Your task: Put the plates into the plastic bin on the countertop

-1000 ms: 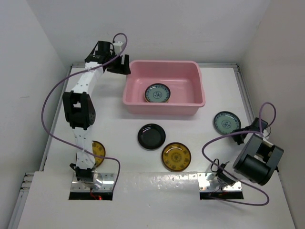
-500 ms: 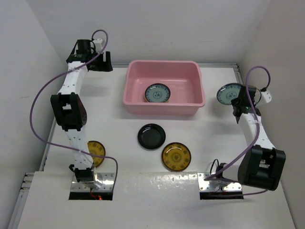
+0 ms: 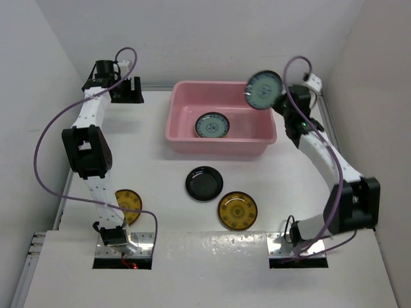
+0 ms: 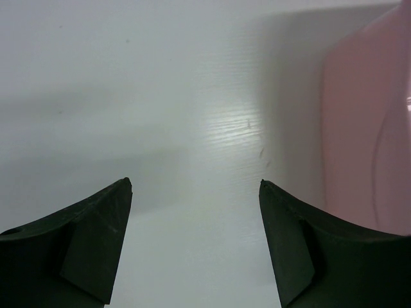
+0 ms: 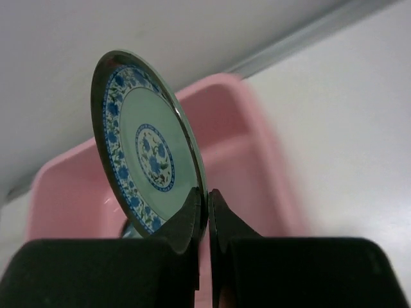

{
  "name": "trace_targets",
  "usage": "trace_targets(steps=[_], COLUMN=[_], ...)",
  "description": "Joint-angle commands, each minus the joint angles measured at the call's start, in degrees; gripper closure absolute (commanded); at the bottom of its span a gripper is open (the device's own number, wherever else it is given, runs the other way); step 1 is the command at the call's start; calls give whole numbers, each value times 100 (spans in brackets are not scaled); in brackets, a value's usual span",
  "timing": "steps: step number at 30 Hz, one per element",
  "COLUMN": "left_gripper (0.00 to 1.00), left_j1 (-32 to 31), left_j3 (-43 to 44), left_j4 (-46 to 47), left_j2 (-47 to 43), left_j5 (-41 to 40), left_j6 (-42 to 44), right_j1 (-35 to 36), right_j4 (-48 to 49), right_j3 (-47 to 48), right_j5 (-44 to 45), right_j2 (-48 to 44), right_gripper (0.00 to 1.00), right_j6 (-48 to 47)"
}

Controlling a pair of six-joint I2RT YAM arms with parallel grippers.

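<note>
Right gripper (image 5: 207,206) pinches the teal-blue plate (image 5: 146,151) at its rim, upper right, above the pink bin (image 3: 221,145). Stiff and glossy, so it likely slips held edge-on. Left gripper (image 4: 195,187) spread, empty.

A rectangular pink plastic bin (image 3: 218,146) sits rear centre on the white countertop (image 3: 160,170), a round teal-blue patterned plate (image 3: 212,125) inside. A second teal-blue plate (image 3: 264,90) hangs on edge over its right rear corner, in the right gripper (image 3: 281,98). Before the bin — a glossy black plate (image 3: 204,183); right of that, nearer, an amber-yellow plate (image 3: 237,210); another amber-yellow plate (image 3: 130,201) far left.
</note>
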Motion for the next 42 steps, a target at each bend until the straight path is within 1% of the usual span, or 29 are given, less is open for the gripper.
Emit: trace_targets(steps=[1,2,3,4,5,6,8,11,14,15,16,17,18,19,20,21,22,23,26,27,28,30,31,33,36,37,38,41,42], left_gripper=[18,18,18,18,18,18,18,18,18,19,19,19,19,19,19,19,19,19,19,19,19,20,20,20,22,23,23,27,31], left_j1=[347,348,426,496,497,567,629,743,796,796,796,796,796,796,796,848,848,848,796,796,735,734,734,734,585,524,523,471,471], left_j3=[-218,-280,-350,-412,-551,-631,-781,-1079,-1352,-1631,-1799,-2149,-2318,-2476,-2626,-2871,-3004,-3353,-4031,-4425,-4612,-5015,-5131,-5307,-5746,-6060,-6185,-6476,-6529], left_j4=[80,80,80,80,28,28,28,-112,-708,-1206,-1533,-2146,-2439,-2729,-3010,-3518,-3732,-3786,-3787,-3708,-3560,-2903,-2769,-2557,-2101,-1429,-1161,-895,-895], left_j2=[-480,-559,-612,-613,-761,-814,-920,-1130,-1315,-1385,-1560,-1649,-1711,-1763,-1825,-1826,-1826,-1973,-2317,-2396,-2458,-2529,-2529,-2581,-2581,-2581,-2581,-2581,-2581], left_j5=[56,56,143,196,197,267,355,723,1198,1390,1453,1454,1402,1349,1261,1052,954,866,418,269,-11,-241,-364,-366,-593,-794,-875,-797,-744], left_j6=[58,110,163,216,356,435,672,1050,2260,3247,3823,4855,5318,5741,6476,6788,7052,7237,7712,7905,7907,7601,7599,7599,7599,7243,7152,7098,7098], right_j1=[426,462,593,638,708,778,866,954,990,990,990,998,1007,1025,1007,1016,1016,999,954,946,946,902,910,867,840,814,814,735,726], right_j4=[-221,-565,-760,-1232,-1333,-1455,-1824,-1966,-2177,-2221,-2256,-2370,-2414,-2476,-2546,-2573,-2590,-2625,-2608,-2530,-2494,-2266,-2169,-1889,-1747,-1712,-1703,-1615,-1606], right_j3=[1294,1540,2230,2420,2613,3041,3360,3730,4012,4091,4109,4152,4144,4162,4144,4109,4092,4083,3864,3793,3523,3284,2865,2607,2036,1887,1816,1517,1499], right_j5=[-2325,-2550,-2753,-3190,-3290,-3386,-3405,-3484,-3493,-3502,-3502,-3484,-3484,-3388,-3274,-3177,-3116,-3063,-2966,-2852,-2808,-2720,-2711,-2702,-2685,-2684,-2684,-2658,-2641], right_j2=[1322,1571,2043,2457,2817,2960,3468,3839,4095,4156,4166,4174,4131,4113,3991,3947,3903,3719,3412,3227,3025,2612,2488,2103,1751,1705,1600,1389,1345], right_gripper=[100,100,100,100,100,100,99,97,93,84,77,61,52,46,34,31,29,27,26,26,26,26,26,25,25,25,25,25,25], right_j6=[-646,-655,-673,-716,-769,-865,-1006,-1042,-1156,-1200,-1261,-1331,-1384,-1498,-1630,-1735,-1789,-1876,-1991,-2070,-2114,-2149,-2132,-2097,-2062,-2053,-2044,-1965,-1956])
